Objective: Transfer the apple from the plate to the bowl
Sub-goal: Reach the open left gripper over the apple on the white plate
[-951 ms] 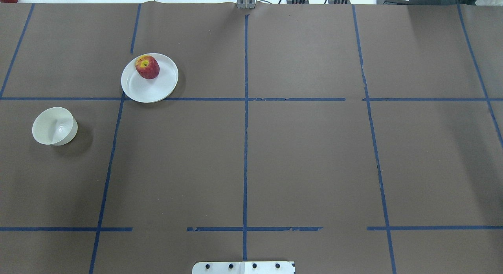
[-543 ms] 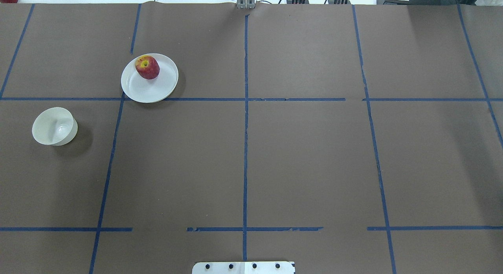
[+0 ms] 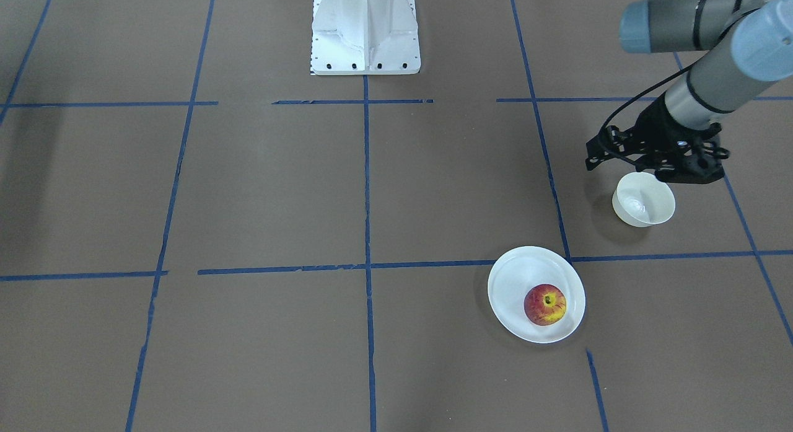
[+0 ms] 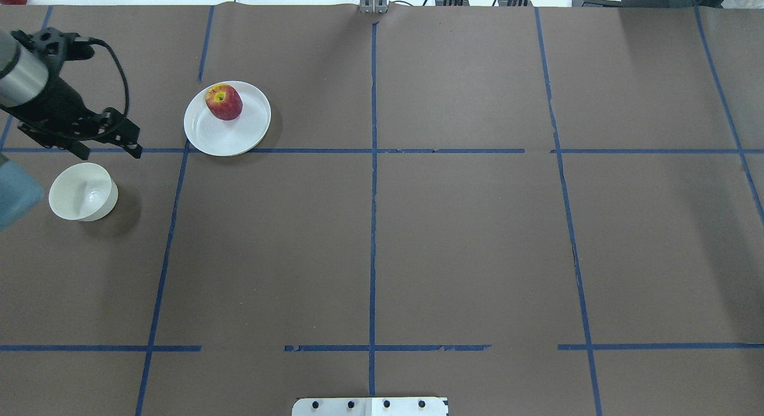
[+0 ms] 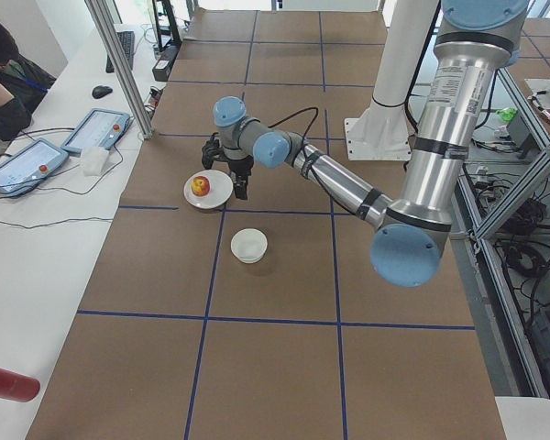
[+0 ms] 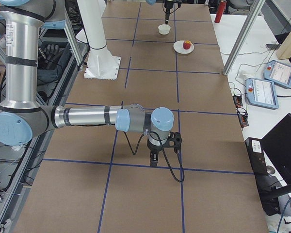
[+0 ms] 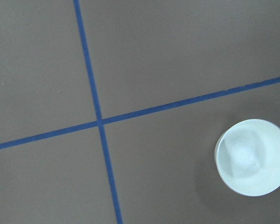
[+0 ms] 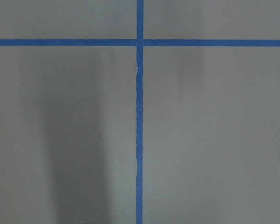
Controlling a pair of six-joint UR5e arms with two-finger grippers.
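Containers: the apple [image 4: 224, 102] sits on the plate [image 4: 234, 135], toward its far rim. The bowl [image 4: 74, 192] stands apart on the counter [image 4: 453, 237], its floor bare white.

You have the left end effector [image 3: 652, 167] hanging near the bowl, jaws wide and gripping nothing. The right end effector [image 6: 153, 159] is spread too.

Change: the left arm has entered the overhead view; the apple, plate and bowl are unmoved.

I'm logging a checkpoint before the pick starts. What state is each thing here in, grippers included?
apple: resting on the plate, stem dimple up, not grasped.
plate: lying flat, carrying only the apple, which sits off-centre.
bowl: upright, empty.
left gripper: open, holding nothing, raised near the bowl.
right gripper: far from all three things; it is open.
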